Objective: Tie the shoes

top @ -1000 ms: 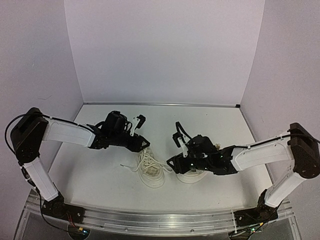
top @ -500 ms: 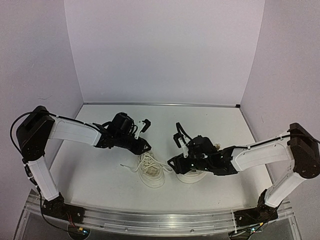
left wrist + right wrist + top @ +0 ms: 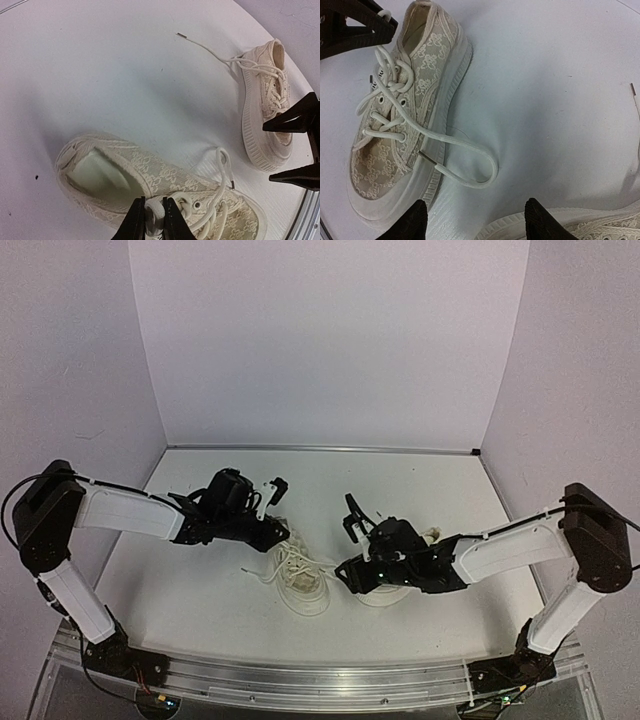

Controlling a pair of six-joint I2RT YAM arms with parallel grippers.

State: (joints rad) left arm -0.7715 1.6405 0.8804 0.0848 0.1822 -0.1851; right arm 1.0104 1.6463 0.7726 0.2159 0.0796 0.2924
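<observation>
One camera looks down on the whole bench (image 3: 420,490) from high up; both wrist cameras closely frame both shoes (image 3: 165,180).

No text, label, brand, number or sign can be read on the shoes (image 3: 405,115) or anywhere else in the three views, except part of a label with dark lettering on the tongue of the shoe at the left of the right wrist view.
</observation>
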